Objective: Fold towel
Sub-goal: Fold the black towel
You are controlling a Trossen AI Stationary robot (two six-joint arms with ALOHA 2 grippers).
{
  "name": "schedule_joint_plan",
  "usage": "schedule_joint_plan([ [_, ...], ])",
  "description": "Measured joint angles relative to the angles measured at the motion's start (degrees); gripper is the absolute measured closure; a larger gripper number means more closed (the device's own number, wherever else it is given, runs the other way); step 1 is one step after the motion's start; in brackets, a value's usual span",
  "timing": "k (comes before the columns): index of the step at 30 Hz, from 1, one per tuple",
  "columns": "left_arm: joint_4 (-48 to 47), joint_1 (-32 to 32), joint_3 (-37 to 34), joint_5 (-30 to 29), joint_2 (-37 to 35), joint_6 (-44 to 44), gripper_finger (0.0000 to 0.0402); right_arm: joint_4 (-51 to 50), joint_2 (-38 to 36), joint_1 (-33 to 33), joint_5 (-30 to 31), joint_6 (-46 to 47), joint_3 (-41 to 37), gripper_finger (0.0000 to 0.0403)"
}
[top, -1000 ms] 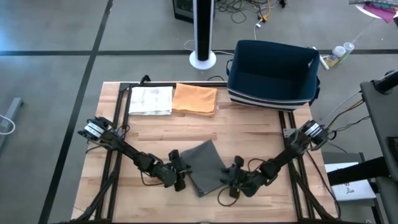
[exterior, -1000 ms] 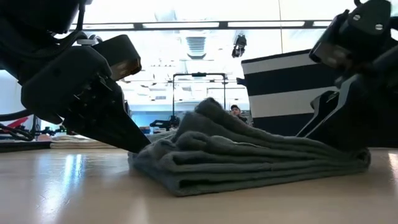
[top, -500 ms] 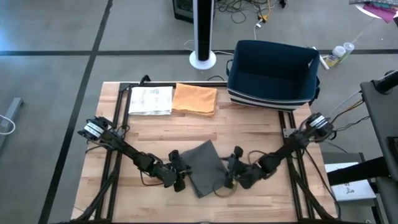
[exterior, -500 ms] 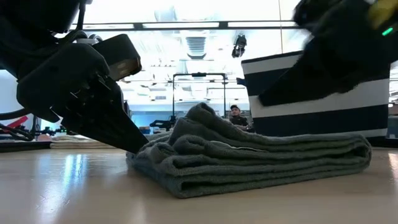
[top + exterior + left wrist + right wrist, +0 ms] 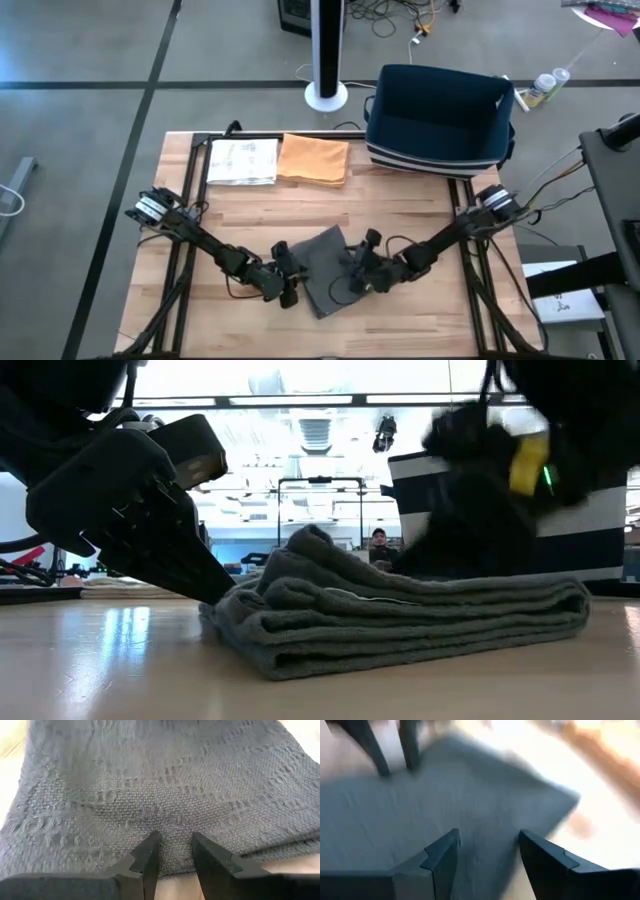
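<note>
We see the folded dark grey woven towel lying flat on the wooden bench, near the middle of its front edge. Our left claw sits at the towel's left border, fingers slightly apart, tips on the cloth. Our right claw hangs over the towel's right part, fingers apart.

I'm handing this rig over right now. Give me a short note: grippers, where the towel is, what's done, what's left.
Left gripper: open, fingers at the grey towel's left edge, gripping nothing.
Right gripper: open, empty, over the towel from the right.
Towel: near front centre of the table, folded into layers, top lumpy in the low view.
Done: main folds.
Left: probably flatten and square the stack, then retract both arms.
</note>
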Motion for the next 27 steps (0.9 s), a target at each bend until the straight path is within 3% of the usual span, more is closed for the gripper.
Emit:
schedule_joint_plan([
  [5,-0.1,0.0,0.0,0.1,-0.1,0.4,0.0294,0.0,0.1,-4.0,0.1,-0.8,0.3,0.0204],
  [10,-0.3,0.0,0.0,0.6,-0.5,1.5,0.0282,2.7,5.5,-7.8,-5.0,2.2,0.4,0.0204],
  [19,-1.9,0.0,0.0,1.1,-2.1,1.8,0.0267,3.9,8.7,-8.4,-6.2,0.6,0.5,0.0204],
  [24,-4.5,0.0,-0.1,2.4,-8.9,1.0,0.0269,2.4,5.5,-8.4,-7.0,-4.8,0.3,0.0204],
  [27,-3.2,0.3,0.0,-0.1,-15.1,4.0,0.0269,2.5,4.6,-8.6,-6.7,-6.2,0.3,0.0204],
])
